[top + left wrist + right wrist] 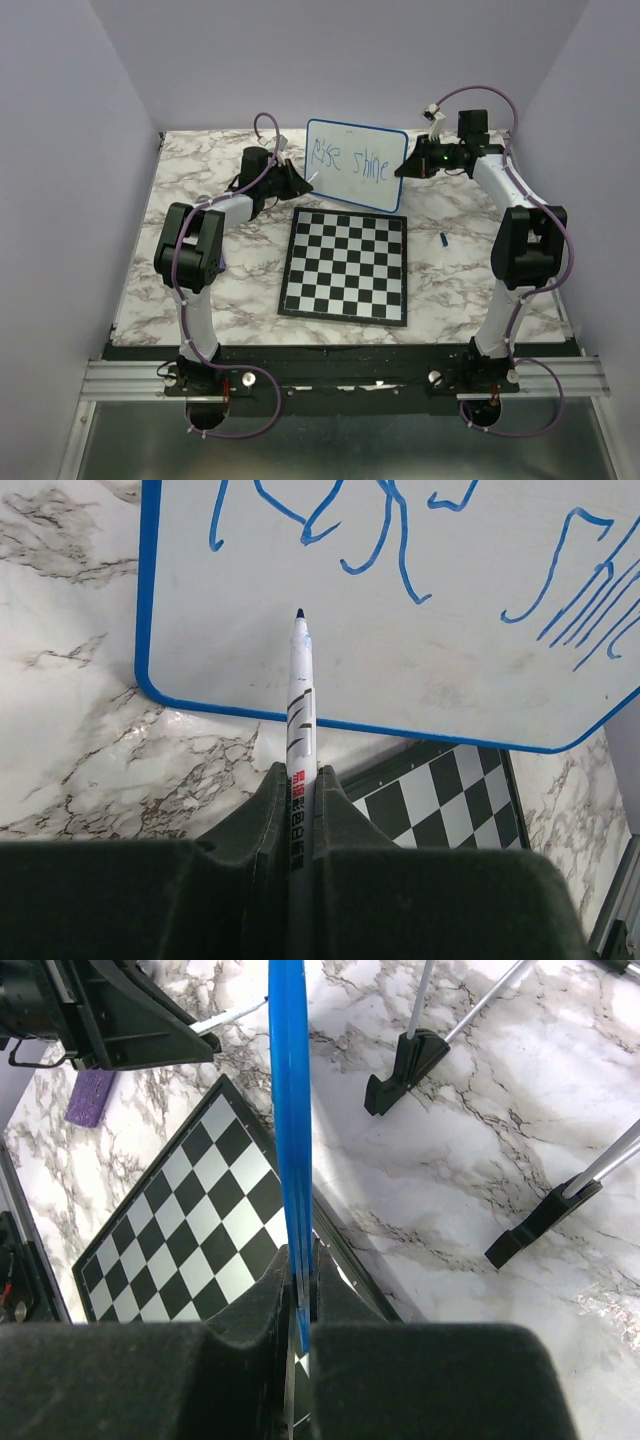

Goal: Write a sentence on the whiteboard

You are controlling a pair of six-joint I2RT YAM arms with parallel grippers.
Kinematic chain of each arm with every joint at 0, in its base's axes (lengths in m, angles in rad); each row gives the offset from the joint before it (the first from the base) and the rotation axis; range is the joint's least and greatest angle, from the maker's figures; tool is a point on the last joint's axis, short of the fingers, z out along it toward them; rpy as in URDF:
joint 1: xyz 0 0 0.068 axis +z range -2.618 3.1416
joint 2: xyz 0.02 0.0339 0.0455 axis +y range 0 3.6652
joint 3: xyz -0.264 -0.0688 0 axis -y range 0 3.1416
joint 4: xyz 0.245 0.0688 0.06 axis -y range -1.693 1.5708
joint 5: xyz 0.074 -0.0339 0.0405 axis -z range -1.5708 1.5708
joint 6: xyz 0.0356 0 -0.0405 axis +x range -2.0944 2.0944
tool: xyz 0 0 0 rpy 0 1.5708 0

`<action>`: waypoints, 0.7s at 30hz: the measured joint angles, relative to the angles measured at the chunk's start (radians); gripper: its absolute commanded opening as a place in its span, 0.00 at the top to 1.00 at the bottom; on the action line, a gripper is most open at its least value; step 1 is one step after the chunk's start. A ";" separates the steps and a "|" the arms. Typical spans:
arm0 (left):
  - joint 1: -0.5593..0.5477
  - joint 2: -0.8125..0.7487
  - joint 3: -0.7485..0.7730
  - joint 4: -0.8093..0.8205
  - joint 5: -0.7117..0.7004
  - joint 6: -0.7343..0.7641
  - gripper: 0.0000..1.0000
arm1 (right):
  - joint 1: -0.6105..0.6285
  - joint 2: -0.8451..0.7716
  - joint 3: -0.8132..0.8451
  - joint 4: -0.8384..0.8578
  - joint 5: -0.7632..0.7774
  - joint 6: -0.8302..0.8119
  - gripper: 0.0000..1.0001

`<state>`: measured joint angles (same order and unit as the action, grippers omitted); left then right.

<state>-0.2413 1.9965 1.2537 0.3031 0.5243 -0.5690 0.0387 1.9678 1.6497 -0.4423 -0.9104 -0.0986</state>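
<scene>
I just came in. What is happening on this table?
Two robot arms are writing on a whiteboard. The right gripper is shut on the board's edge and holds it upright. The left gripper is shut on a marker, whose tip points at the board just below the blue words "Rise shine". Whether the tip touches, I cannot tell. A chessboard lies flat in front.

Surface: marble-patterned table (200,300) | Lying flat: black-and-white chessboard (346,265), just nearward of left fingers (262,815) and right fingers (345,1305), between them | Loose: small blue object (441,238), nearward of right fingers, slightly right | Standing: whiteboard (356,163) feet, beyond right fingers
</scene>
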 measured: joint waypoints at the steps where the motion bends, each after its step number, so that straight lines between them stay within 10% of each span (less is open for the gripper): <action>1: 0.000 0.003 0.001 0.000 0.000 -0.001 1.00 | 0.000 0.002 0.000 0.000 0.000 0.000 1.00; 21: 0.000 0.031 0.016 -0.006 0.004 -0.006 1.00 | 0.000 0.002 0.000 0.000 0.000 0.000 1.00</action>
<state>-0.2413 2.0277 1.2697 0.2974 0.5285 -0.5751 0.0387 1.9697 1.6497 -0.4419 -0.9108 -0.0986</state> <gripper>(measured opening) 0.152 0.107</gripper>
